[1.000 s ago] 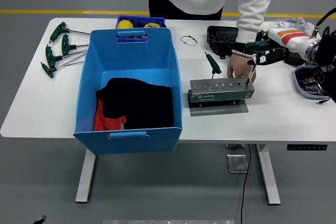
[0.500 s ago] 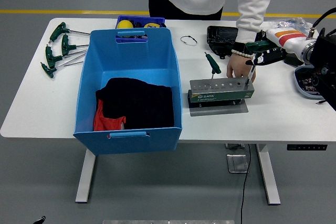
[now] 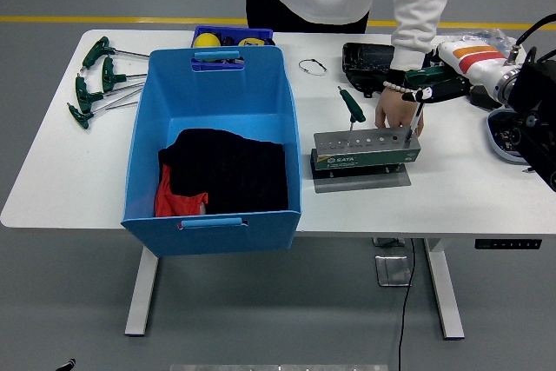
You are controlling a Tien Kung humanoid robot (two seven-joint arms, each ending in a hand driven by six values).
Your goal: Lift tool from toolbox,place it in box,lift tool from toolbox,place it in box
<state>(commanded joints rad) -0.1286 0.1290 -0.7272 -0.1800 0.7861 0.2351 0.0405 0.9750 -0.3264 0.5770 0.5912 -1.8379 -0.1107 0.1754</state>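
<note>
A grey tool holder (image 3: 365, 150) stands on the white table (image 3: 452, 193), right of the big blue box (image 3: 139, 141). One green T-handle wrench (image 3: 352, 105) is upright in the holder's left end. My right hand (image 3: 428, 86) is shut on the green handle of a second T-handle wrench (image 3: 415, 115). Its shaft points down at the holder's right end, though I cannot tell whether the tip is out of its hole. A person's hand (image 3: 393, 111) with a bead bracelet rests on the holder just left of that shaft. My left arm is out of view.
Black and red cloth (image 3: 224, 171) lies in the blue box. Several green T-handle wrenches (image 3: 97, 82) lie at the table's far left. A small blue tray (image 3: 233, 36) sits behind the box. There is also a black case (image 3: 368, 58) and a dark pouch (image 3: 512, 136) at the right edge.
My right forearm has shifted a little up and left, and the wrench in my right hand has risen slightly. The person's hand stays on the holder.
</note>
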